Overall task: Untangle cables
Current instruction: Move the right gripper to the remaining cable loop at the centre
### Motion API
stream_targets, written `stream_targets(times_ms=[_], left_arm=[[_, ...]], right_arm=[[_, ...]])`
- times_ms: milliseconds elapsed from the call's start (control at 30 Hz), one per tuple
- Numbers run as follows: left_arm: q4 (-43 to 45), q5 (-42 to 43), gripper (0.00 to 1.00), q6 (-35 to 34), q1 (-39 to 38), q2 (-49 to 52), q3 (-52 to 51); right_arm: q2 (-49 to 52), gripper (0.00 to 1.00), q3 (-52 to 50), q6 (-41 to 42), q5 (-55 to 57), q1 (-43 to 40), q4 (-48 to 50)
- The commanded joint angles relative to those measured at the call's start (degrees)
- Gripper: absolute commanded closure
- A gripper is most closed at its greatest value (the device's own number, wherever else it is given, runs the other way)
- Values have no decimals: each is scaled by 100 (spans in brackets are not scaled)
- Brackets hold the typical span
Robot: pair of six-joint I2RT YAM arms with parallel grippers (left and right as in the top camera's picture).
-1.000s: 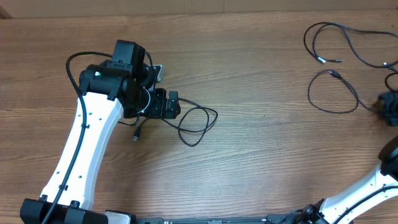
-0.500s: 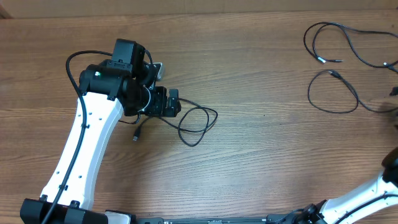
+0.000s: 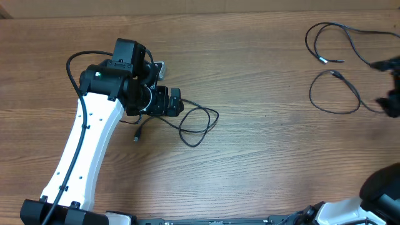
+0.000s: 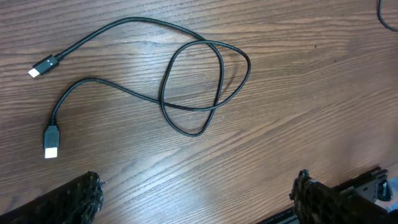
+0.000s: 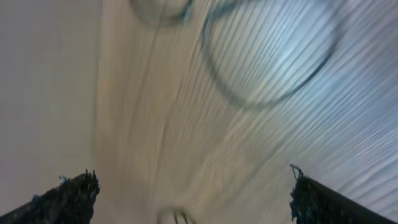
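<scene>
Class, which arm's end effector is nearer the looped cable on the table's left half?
Left. The left end effector is directly beside the looped cable, open above it; the right end effector is far away at the table's opposite edge.

Three cables [image 4: 163, 104] (black), two arms [image 3: 94, 131]

The whole picture is smeared by blur. The two dark rough fingers [image 5: 68, 199] of the right gripper [image 5: 193, 200] stand wide apart at the bottom corners, with nothing between them. Above them is the light brown wooden table [image 5: 155, 124], and a thin black cable [image 5: 249, 104] makes a round loop on it near the top.
</scene>
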Motion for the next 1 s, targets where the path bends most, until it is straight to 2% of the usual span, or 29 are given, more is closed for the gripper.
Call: stream_targets(times_ms=[0,167,367,500,567,833,967], left_arm=[[2,90,0,-240,-44,-332,109],[-24,-776,0,-946,-37,-909,109],[-339,-2020,1,-1869,-31,-1497,109],[-614,-2557,0,-2284,-28,-1589,109],[-691,-2575,0,-2280,-28,-1576,109],[-831,-2505,0,-2277,-28,-1471,107],[-903,-2476,1,-2280,-28,-1384,107]], right_arm=[[2,0,79,-1045,-472,542,-258],[2,0,79,-1613,-468,1631,-568],[50,0,79,-1644,-229,3008,-426],[129,0,76,-1620,70,3891,-197],[208,0,76,-1515,221,4306,-162],[459,0,-129,-251,1596,5630,-85],[472,0,-435,260,1637,6030,37]])
